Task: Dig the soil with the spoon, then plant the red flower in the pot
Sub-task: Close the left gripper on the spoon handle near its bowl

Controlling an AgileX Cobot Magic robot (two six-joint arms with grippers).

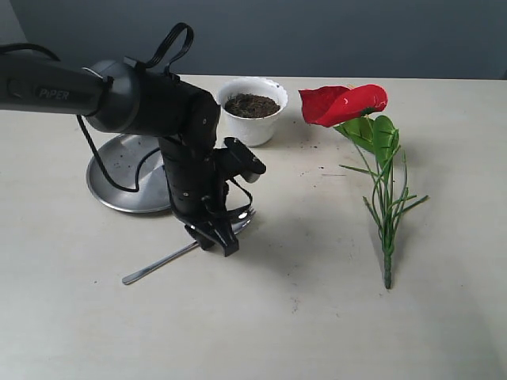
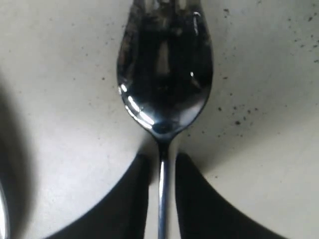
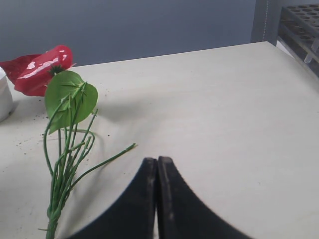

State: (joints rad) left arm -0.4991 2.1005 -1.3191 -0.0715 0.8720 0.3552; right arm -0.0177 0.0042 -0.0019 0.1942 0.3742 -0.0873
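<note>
The silver spoon (image 1: pixel 158 265) lies flat on the table in front of the plate, and its bowl (image 2: pixel 164 84) fills the left wrist view. My left gripper (image 1: pixel 218 237) is down over the handle just behind the bowl. Its fingers (image 2: pixel 142 179) straddle the handle with a thin gap on each side, so it is open. The white pot (image 1: pixel 253 131) holds dark soil (image 1: pixel 252 104) at the back. To the right of the pot lies the red flower (image 1: pixel 344 103), stem toward the front. My right gripper (image 3: pixel 157 160) is shut and empty, raised well above the table.
A round steel plate (image 1: pixel 119 178) sits behind the spoon, under the left arm. Soil crumbs are scattered on the table around the pot. A grey rack (image 3: pixel 301 25) stands beyond the table's far right corner.
</note>
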